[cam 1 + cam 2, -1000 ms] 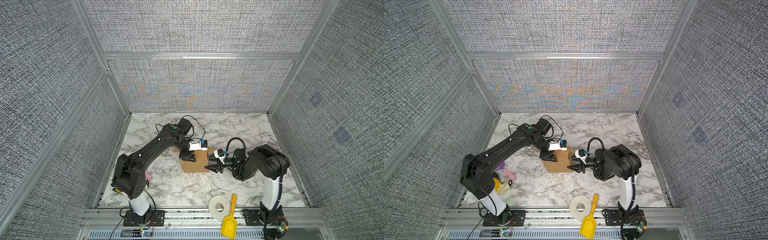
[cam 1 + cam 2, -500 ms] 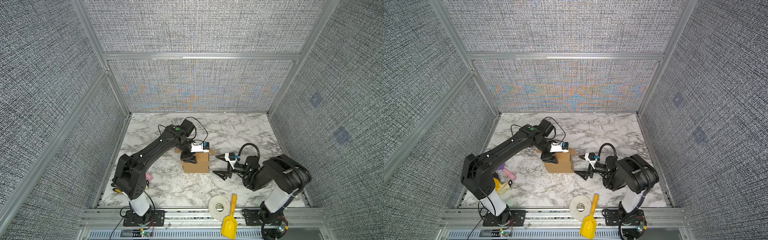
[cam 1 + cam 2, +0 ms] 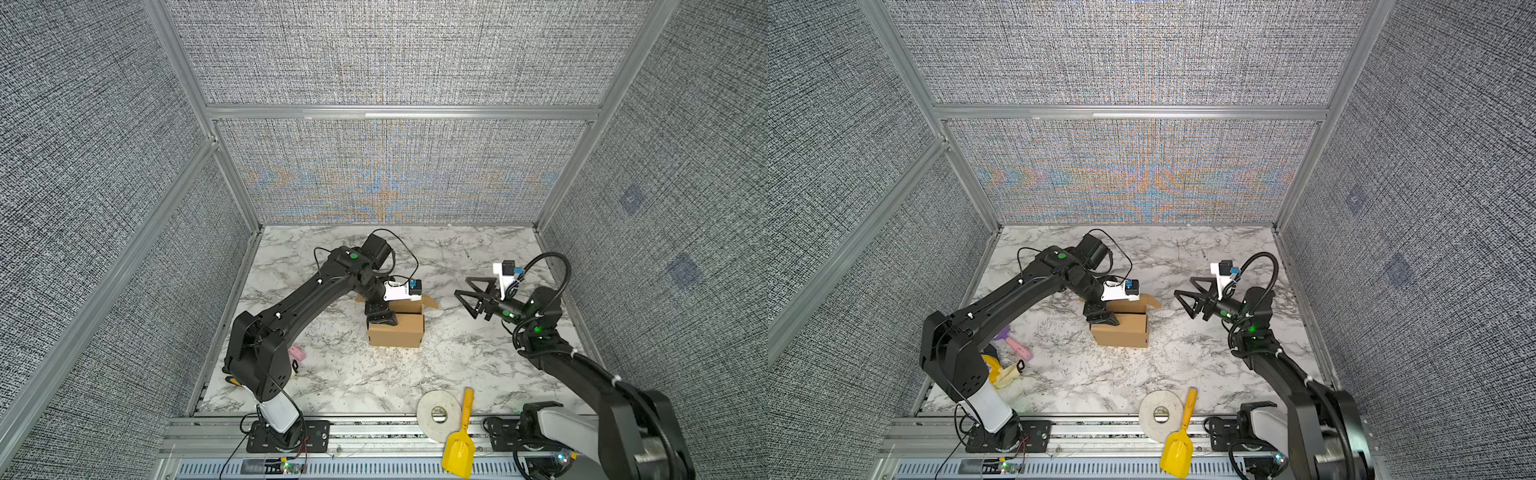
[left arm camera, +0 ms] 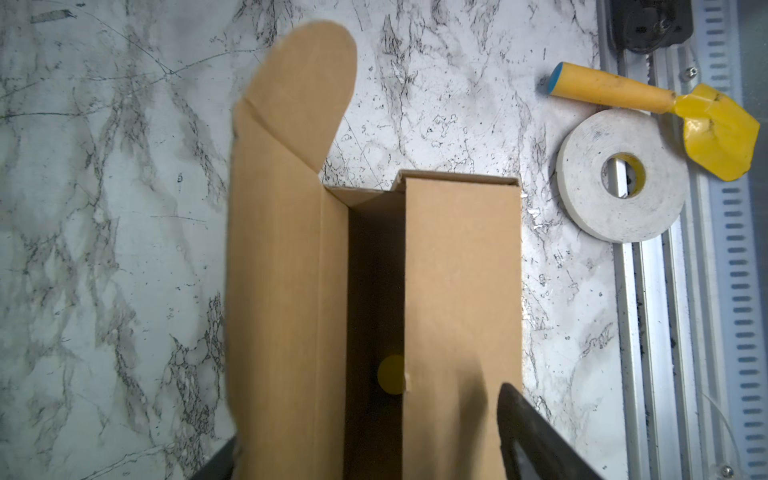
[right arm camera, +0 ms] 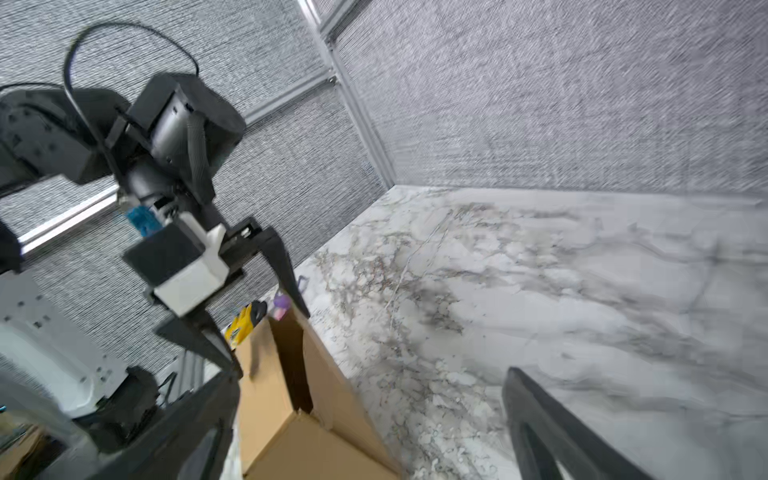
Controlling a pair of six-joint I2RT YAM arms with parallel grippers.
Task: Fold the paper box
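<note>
**Paper box part-formed at mid-table; left jaws astride its end, right jaws standing off**

Item 1. The paper box [image 3: 397,334] is sitting near the middle of the marble table [image 3: 457,370], long side facing the front rail and top open. Its lid panel [image 4: 274,291] is standing up along the far side. A rounded flap [image 4: 307,91] is flaring out at the end nearer the right arm. A small yellow disc [image 4: 390,374] is showing inside.

Item 2. The left gripper [image 3: 380,315] is hanging over the box's left end, pointing down. Its jaws are spread, unclenched, with one finger outside the front wall and the other beside the lid panel, so the box end is lying between them. In the right wrist view the fingers [image 5: 284,262] are reaching down to the cardboard's corners. Whether they are touching it, I cannot tell.

Item 3. The right gripper [image 3: 463,287] is hovering above the table, well to the right of the box. Its jaws are gaping wide, holding nothing and aiming towards the flap.

Item 4. Around the box: a white tape roll [image 3: 439,415] and a yellow scoop [image 3: 459,449] are lying touching each other at the front edge. A pink toy [image 3: 1021,350] is lying beside the left arm's base. The left wrist and its camera are covering the box's left end in both top views.

Item 5. The left arm [image 3: 299,303] is reaching from the front-left corner, its elbel bent and its wrist turned downward. The right arm [image 3: 582,365] is rising from the front-right corner, with its forearm lifted.
</note>
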